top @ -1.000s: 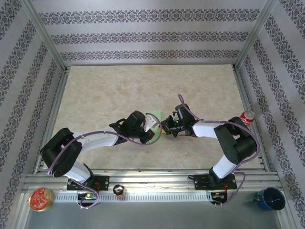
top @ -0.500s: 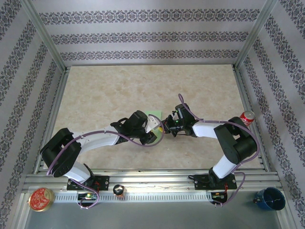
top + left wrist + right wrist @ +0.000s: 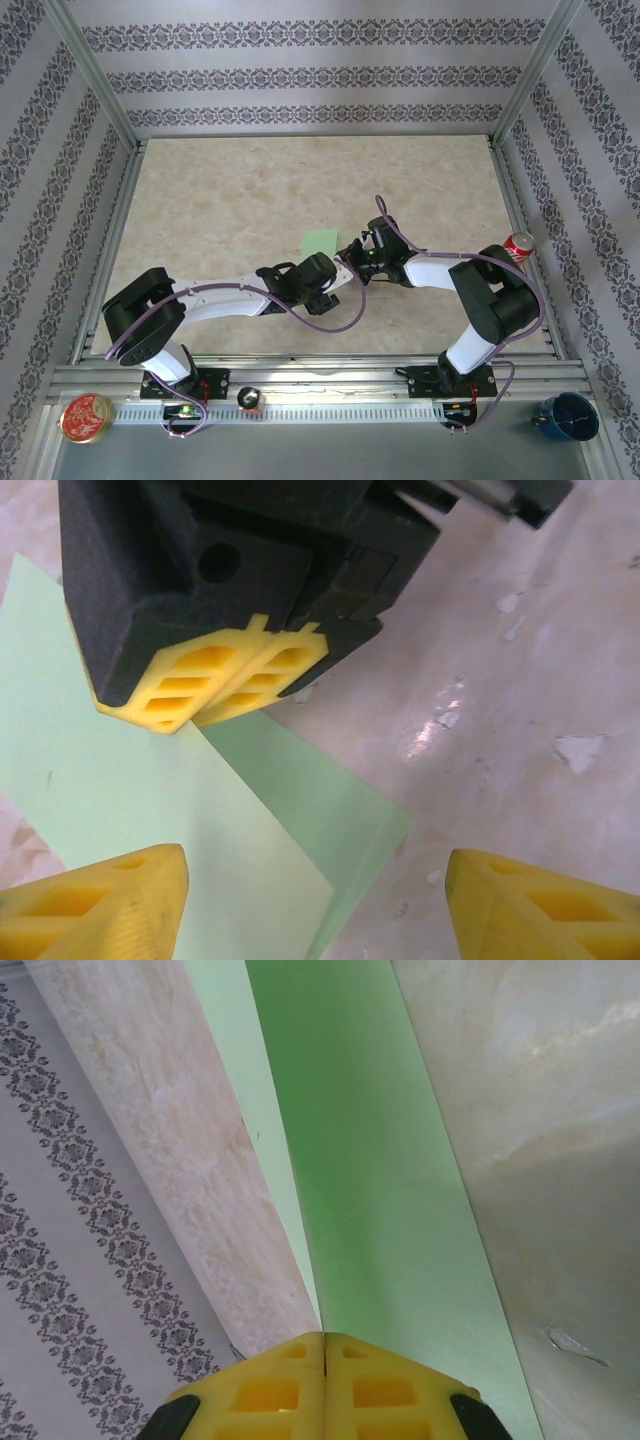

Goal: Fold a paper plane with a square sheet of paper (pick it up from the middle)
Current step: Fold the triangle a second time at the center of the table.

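One square sheet of paper (image 3: 320, 242), partly folded over itself, lies near the middle of the table (image 3: 220, 200). Right gripper (image 3: 325, 1358) pads are clamped on the sheet's right side. Left gripper (image 3: 315, 905) is just beside it, fingers spread wide, gripping nothing.
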Controlling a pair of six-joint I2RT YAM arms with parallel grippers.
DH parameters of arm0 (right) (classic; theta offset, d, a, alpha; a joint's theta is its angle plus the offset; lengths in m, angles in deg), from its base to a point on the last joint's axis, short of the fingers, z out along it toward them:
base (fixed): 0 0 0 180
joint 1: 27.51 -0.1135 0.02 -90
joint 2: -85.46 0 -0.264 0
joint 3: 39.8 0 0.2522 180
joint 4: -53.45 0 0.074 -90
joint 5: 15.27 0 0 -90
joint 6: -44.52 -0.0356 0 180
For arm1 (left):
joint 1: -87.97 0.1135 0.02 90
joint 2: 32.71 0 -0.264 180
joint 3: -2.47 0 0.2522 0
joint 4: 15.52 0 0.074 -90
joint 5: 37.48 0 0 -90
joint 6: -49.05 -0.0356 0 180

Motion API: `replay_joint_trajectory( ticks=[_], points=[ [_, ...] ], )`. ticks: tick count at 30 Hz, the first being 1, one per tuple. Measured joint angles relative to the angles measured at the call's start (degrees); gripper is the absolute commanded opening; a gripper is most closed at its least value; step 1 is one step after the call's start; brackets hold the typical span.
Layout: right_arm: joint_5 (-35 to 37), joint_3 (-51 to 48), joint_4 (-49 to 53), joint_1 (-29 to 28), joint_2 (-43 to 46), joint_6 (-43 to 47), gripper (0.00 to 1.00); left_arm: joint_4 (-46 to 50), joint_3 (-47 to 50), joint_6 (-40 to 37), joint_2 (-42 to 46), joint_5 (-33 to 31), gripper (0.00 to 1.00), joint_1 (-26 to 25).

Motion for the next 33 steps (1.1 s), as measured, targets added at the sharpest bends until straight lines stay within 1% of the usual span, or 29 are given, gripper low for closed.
replay_joint_trajectory(
  ticks=[4,8,10,12,17,19,22,24,26,28,29,31,33],
  points=[
    [0.0,0.0,-0.02,0.0,0.0,-0.11,0.0,0.11,-0.9,-0.35,-1.27,-3.3,0.56,-0.17],
    [0.0,0.0,-0.02,0.0,0.0,-0.13,0.0,0.24,-1.77,-0.87,-1.7,-4.87,0.47,-0.17],
    [0.0,0.0,-0.02,0.0,0.0,-0.15,0.0,0.39,-2.27,-0.94,-1.99,-5.31,0.42,-0.17],
    [0.0,0.0,-0.02,0.0,0.0,-0.15,0.0,0.48,-2.49,-0.94,-2.36,-5.46,0.39,-0.17],
    [0.0,0.0,-0.02,0.0,0.0,-0.13,0.0,0.5,-2.49,-0.81,-2.45,-5.46,0.25,-0.17],
    [0.0,0.0,-0.02,0.0,0.0,-0.13,0.0,0.5,-2.49,-0.76,-2.45,-5.46,0.23,-0.17],
    [0.0,0.0,-0.04,0.0,0.0,-0.15,0.0,0.5,-2.49,-0.61,-2.45,-5.33,0.13,-0.17],
    [0.0,-0.02,-0.04,0.0,0.0,-0.13,0.06,0.5,-2.49,-0.33,-2.45,-5.18,0.07,-0.17],
    [0.0,-0.02,-0.04,0.02,0.0,-0.13,0.11,0.52,-2.49,0.28,-2.45,-4.59,0.0,-0.11],
    [0.02,-0.07,0.04,0.02,0.09,0.28,0.24,0.52,-2.49,1.05,-2.45,-3.45,0.0,0.24],
    [0.07,-0.09,0.26,0.07,0.26,0.66,0.28,0.52,-2.49,1.62,-2.43,-2.38,0.0,0.55],
    [0.44,-0.11,1.77,0.46,1.22,2.21,0.37,0.57,-2.49,3.08,-2.29,0.17,0.0,1.49],
    [1.66,-0.33,3.74,1.05,3.1,4.13,0.42,0.55,-2.49,4.96,-1.68,3.82,0.0,3.3]
  ],
)
